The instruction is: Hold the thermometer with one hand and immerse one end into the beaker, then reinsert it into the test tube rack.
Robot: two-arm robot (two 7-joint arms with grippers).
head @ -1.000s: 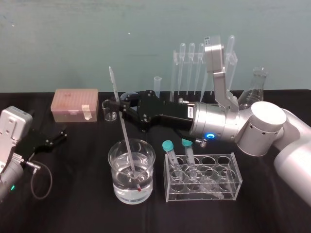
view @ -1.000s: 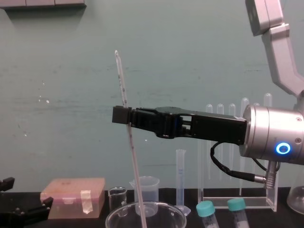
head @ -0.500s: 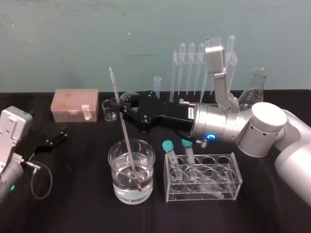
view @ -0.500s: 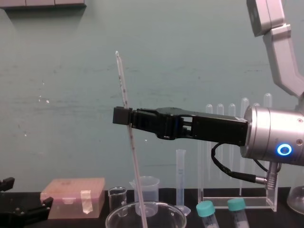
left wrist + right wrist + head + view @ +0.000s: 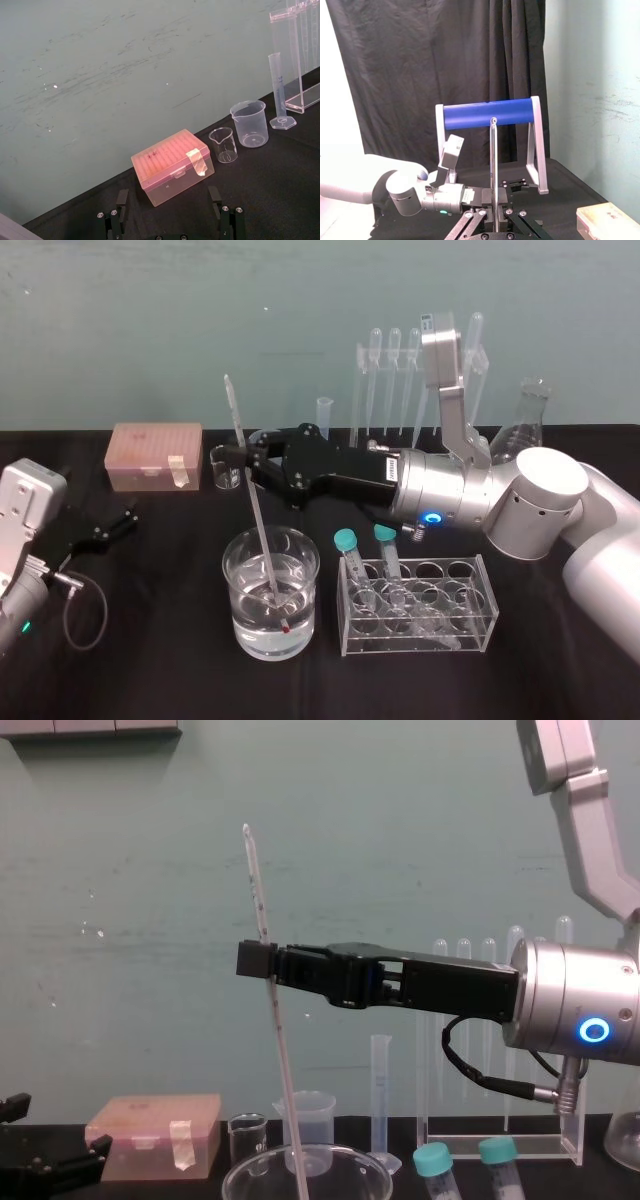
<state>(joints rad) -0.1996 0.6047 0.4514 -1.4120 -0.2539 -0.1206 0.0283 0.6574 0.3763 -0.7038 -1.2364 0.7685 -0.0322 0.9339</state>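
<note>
The table [image 5: 150, 670] is covered in black cloth and backed by a scuffed teal wall. At the centre of the head view the right gripper [image 5: 243, 453] is closed narrowly on the thermometer [image 5: 258, 530], which is pinched above its middle.

In the chest view the same gripper [image 5: 262, 963] is held level at mid-frame. The rod [image 5: 283, 1070] is seen tilted, with its top leaning toward the upper left and its lower part running down inside the beaker's rim [image 5: 350, 1156] at the bottom edge. In the head view the beaker [image 5: 232, 575] is shown whole at lower centre, partly filled with water. The thermometer's red-tipped end is submerged near the bottom; whether the glass is touched cannot be told. In the right wrist view the rod [image 5: 493, 165] is seen rising straight up from the closed jaws, before a black curtain.

The thermometer is a thin, whitish glass rod marked with fine dark graduations.

The pipette rack [image 5: 358, 390] is placed at the upper right of centre, behind the right arm, with pipettes hung in it.

The left gripper [image 5: 118, 520] is parked at the lower left. In the left wrist view its fingers [image 5: 224, 217] are spread wide, facing a pink box [image 5: 172, 167].
</note>
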